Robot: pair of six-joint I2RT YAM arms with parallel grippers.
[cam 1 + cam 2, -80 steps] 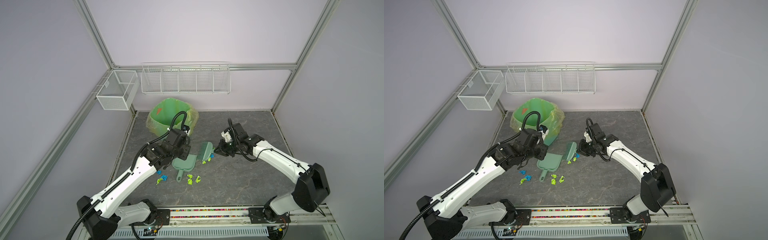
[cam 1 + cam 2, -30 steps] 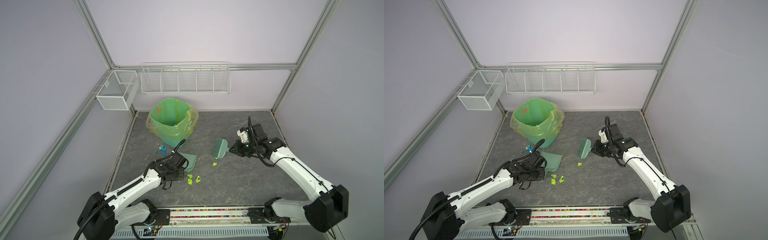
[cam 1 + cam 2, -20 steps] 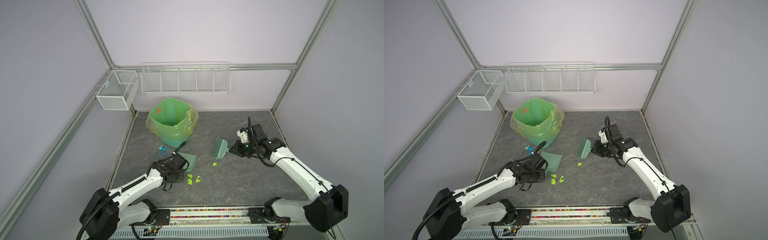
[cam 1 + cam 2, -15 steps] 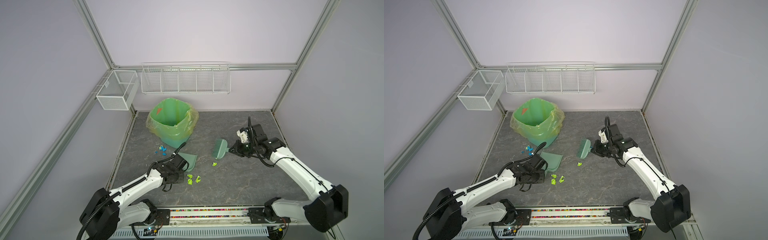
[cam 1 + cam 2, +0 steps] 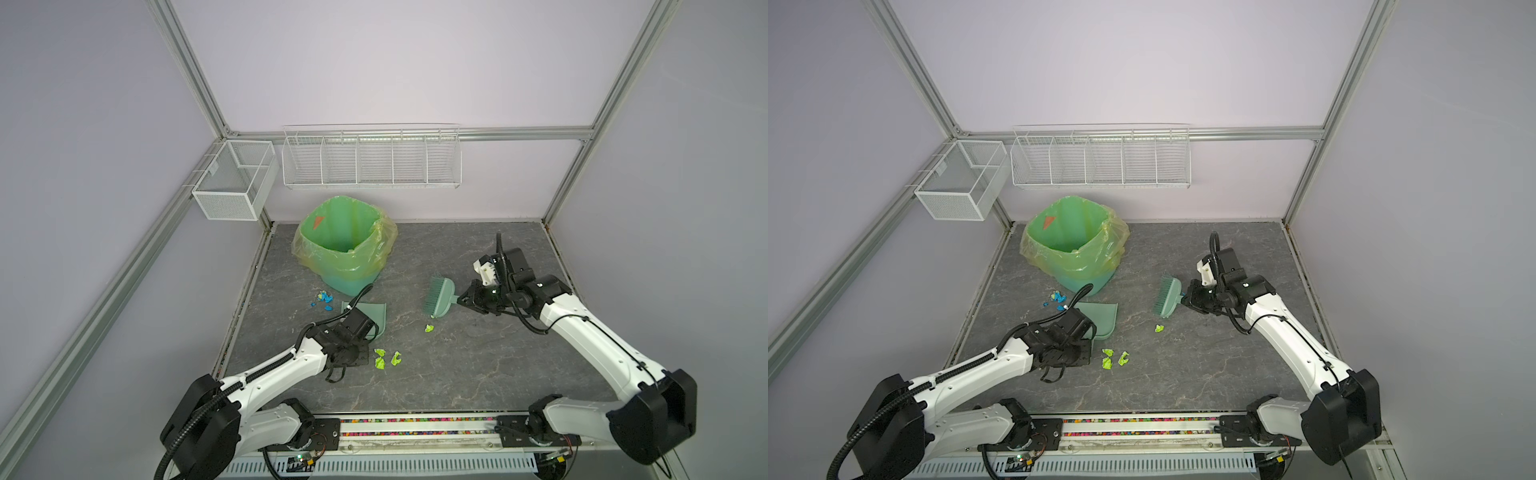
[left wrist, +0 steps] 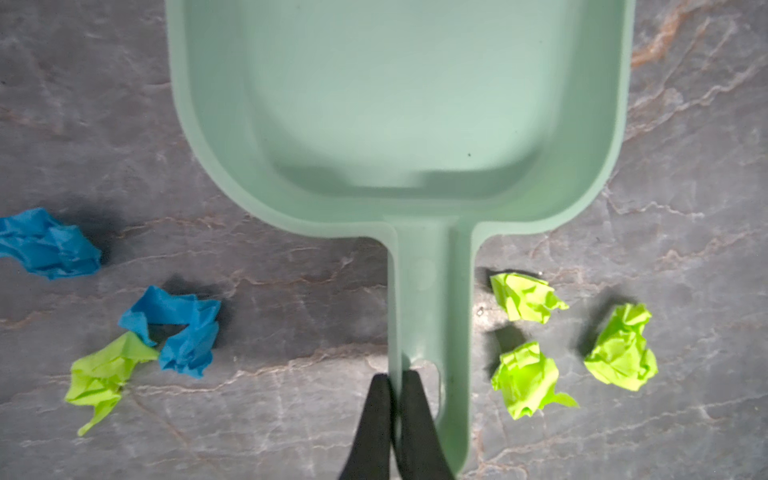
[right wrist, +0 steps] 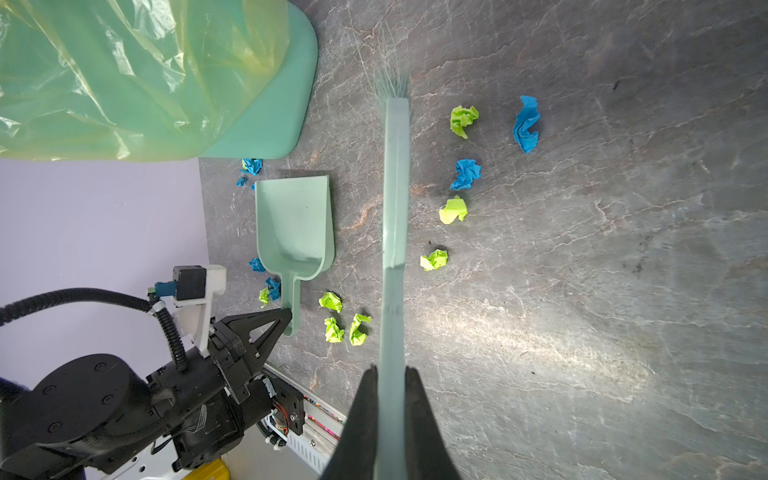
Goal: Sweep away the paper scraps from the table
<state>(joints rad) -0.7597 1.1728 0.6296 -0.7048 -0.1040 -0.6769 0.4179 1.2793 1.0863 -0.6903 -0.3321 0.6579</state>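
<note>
The pale green dustpan [image 5: 371, 312] [image 6: 399, 104] lies flat on the table [image 5: 478, 374], its mouth toward the bin. My left gripper [image 6: 395, 380] is shut on one side wall of the dustpan's handle [image 7: 293, 299]. My right gripper [image 7: 390, 374] is shut on the handle of the green brush [image 5: 440, 296] [image 5: 1168, 297], held just above the table to the right. Lime paper scraps [image 5: 386, 358] [image 6: 524, 380] lie beside the handle, and blue scraps [image 6: 178, 328] on its other side. More paper scraps [image 7: 466, 173] lie past the brush, and blue ones [image 5: 325, 298] near the bin.
A green bin [image 5: 345, 245] lined with a yellowish bag stands at the back left, close behind the dustpan. Two white wire baskets [image 5: 235, 180] [image 5: 372, 158] hang on the frame above the table. The arm rail [image 5: 415, 428] runs along the front edge.
My left gripper's jaws have closed on the dustpan handle within the last second. The right arm with the brush has stayed still over that time, after drawing back to the right earlier.
</note>
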